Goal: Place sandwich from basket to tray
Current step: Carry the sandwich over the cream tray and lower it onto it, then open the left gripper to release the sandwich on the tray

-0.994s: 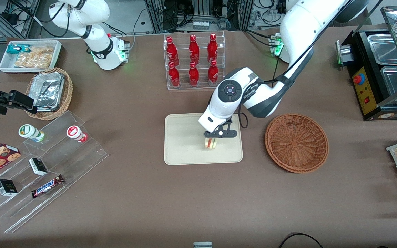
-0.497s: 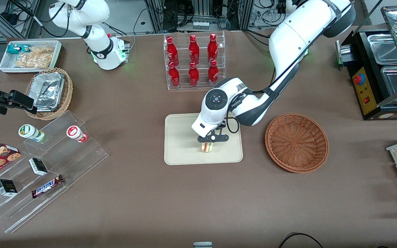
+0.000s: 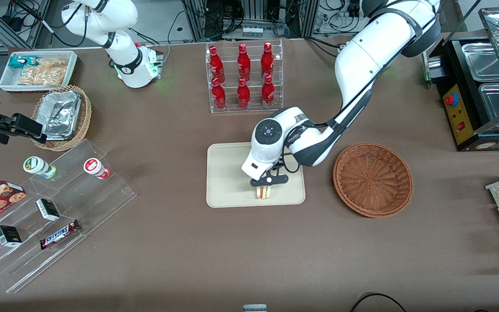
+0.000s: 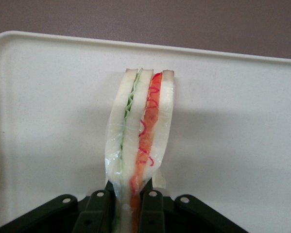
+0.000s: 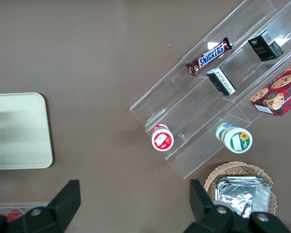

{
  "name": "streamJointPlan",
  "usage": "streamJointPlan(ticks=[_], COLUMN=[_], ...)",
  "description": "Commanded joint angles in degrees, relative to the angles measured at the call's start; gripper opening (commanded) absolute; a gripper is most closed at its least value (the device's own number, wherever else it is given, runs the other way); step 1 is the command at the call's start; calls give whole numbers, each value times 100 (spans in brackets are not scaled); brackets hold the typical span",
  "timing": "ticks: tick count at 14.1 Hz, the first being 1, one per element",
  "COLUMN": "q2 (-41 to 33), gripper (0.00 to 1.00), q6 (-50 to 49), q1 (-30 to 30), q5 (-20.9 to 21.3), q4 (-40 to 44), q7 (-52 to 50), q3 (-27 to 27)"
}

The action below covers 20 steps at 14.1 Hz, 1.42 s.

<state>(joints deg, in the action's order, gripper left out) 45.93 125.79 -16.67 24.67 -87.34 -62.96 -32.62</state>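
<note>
- Front view, working across: the tray point(image 3: 228, 173) is flat, cream and low-rimmed, smooth against the brown surface point(image 3: 167, 260).
- On it stands the sandwich point(image 3: 264, 192), a soft wedge of white bread with red and green layers in clear wrap, pinched by the gripper point(image 3: 265, 185) fingers point(image 4: 99, 213).
- Best release: lower until it rests, then part gently and lift straight up.
- The basket point(image 3: 373, 179), round reddish woven wicker, sits empty.

The brown counter point(image 3: 189, 260) carries the tray point(image 3: 228, 173) under the pincer point(image 3: 264, 187) — the basket point(image 3: 373, 180) lies beside it, nearer the working arm's end.
</note>
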Motion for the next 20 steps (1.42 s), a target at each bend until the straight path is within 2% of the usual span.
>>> streamJointPlan(ticks=[1, 2, 3, 4, 7, 11, 14, 18, 20], q2=[170, 188, 180, 136, 5, -540, -962, -1874, -2411], gripper=[22, 37, 80, 100, 100, 100, 100, 100, 100], q6=[190, 270, 279, 271, 262, 200, -158, -678, -976], q1=[-424, -503, -530, -548, -539, -530, -487, -268, -110], q5=[143, 143, 161, 170, 196, 143, 126, 91, -119], q4=[305, 314, 314, 314, 306, 227, 218, -185, -502], q7=[-409, -453, -462, -497, -577, -586, -542, -498, -480], q3=[255, 361, 397, 475, 581, 968, 1039, 1136, 1144])
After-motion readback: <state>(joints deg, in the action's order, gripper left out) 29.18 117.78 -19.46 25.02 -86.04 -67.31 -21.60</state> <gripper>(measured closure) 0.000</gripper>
